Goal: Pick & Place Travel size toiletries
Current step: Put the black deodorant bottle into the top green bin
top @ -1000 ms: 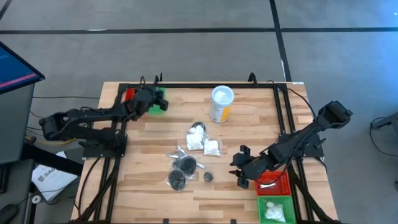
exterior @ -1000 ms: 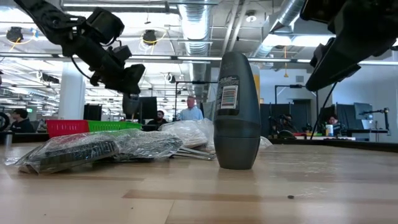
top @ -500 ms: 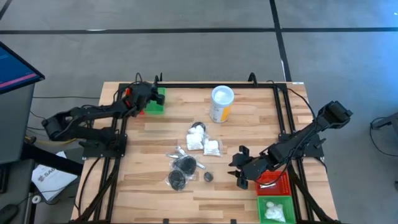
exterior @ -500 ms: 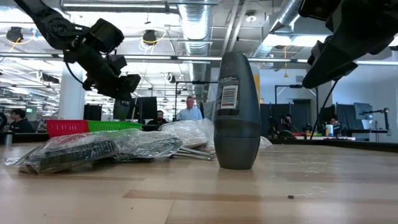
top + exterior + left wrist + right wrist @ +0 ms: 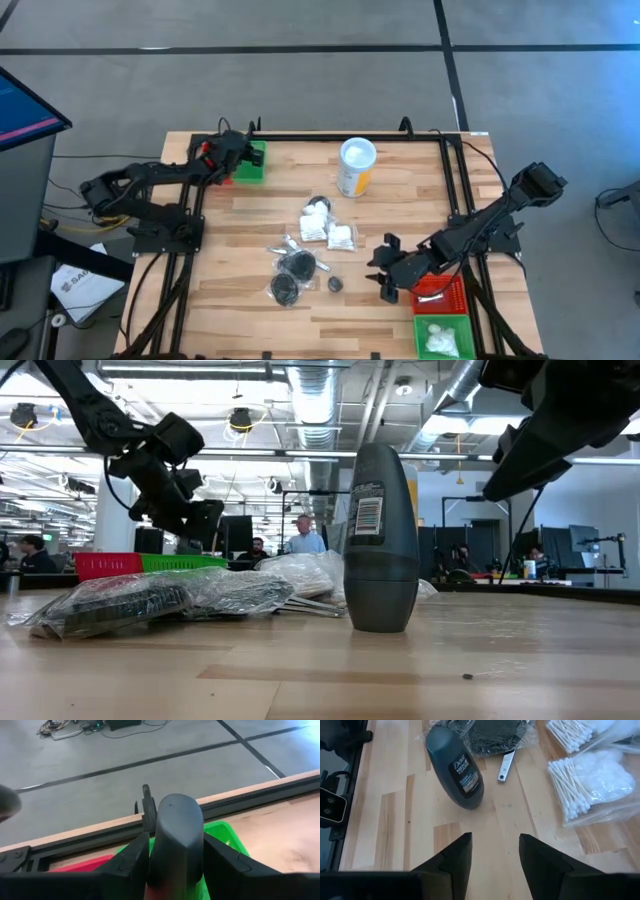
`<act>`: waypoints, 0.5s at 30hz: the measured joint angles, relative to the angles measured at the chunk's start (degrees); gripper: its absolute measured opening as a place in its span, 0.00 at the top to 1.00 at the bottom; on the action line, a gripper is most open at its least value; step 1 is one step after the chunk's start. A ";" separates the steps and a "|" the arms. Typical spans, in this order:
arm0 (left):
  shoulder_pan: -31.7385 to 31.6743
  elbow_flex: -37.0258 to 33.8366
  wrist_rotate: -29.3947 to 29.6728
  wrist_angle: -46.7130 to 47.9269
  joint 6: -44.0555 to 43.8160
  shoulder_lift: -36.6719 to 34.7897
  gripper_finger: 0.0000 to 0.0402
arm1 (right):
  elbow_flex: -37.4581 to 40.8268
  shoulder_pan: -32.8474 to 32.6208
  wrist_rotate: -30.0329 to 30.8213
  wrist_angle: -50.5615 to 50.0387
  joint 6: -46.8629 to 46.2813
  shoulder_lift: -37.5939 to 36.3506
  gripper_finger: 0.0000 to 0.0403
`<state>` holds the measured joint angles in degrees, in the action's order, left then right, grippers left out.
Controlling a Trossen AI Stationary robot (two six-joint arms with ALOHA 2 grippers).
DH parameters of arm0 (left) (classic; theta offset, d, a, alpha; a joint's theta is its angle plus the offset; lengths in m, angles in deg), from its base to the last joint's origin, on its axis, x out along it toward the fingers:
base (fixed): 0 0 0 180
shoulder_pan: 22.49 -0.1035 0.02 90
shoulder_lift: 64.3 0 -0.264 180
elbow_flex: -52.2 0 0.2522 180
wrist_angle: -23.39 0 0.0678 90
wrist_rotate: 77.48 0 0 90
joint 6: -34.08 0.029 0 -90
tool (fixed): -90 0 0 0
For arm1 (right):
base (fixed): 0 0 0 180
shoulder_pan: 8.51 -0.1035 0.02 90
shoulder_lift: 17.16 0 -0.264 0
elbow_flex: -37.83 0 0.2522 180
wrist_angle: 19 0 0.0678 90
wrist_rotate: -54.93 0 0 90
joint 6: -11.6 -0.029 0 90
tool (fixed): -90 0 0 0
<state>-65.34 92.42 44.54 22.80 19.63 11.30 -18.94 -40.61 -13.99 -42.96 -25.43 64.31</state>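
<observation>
My left gripper (image 5: pixel 234 156) is at the far left corner, over the green bin (image 5: pixel 226 836) and the red bin (image 5: pixel 82 866), shut on a dark grey bottle (image 5: pixel 176 832). My right gripper (image 5: pixel 495 862) hangs open above the table's near right part, with nothing between its fingers. Ahead of it a second dark bottle (image 5: pixel 460 767) stands on its base. Dark pucks in clear wrap (image 5: pixel 292 274) and white packets (image 5: pixel 328 230) lie mid-table; the packets also show as bags of cotton swabs (image 5: pixel 600 780). My left gripper pinches the dark grey bottle by its two sides (image 5: pixel 156 851) between its two fingers (image 5: pixel 131 862). The fingers slant downward and lie along the bottle. Its rounded end (image 5: pixel 175 805) sticks out past the fingertips. The bottle is lifted clear, above the green bin.
A yellow canister with a white lid (image 5: pixel 356 165) stands at the far middle. A red bin (image 5: pixel 441 290) and a green bin holding white packets (image 5: pixel 440 335) sit at the near right. A black frame rail (image 5: pixel 330 138) runs along the table's far edge.
My left gripper has swung toward the table's left edge and sunk lower with the dark grey bottle still in its fingers; it now hangs over the inner edge of the green bin, beside the red one.
</observation>
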 joint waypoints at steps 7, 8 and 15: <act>-0.31 0.00 -0.31 -3.51 0.01 4.16 0.60 | 0.00 0.40 0.00 -0.02 0.06 -0.02 0.63; -0.31 0.00 -0.31 -3.61 0.02 4.28 0.59 | 0.00 0.40 0.00 0.00 0.07 -0.02 0.63; -0.31 0.00 -0.24 -3.85 0.47 4.41 0.57 | 0.00 0.40 0.00 -0.02 0.13 -0.04 0.62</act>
<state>-65.65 92.42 44.29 18.95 20.10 15.71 -18.94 -40.21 -13.99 -42.98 -25.30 64.26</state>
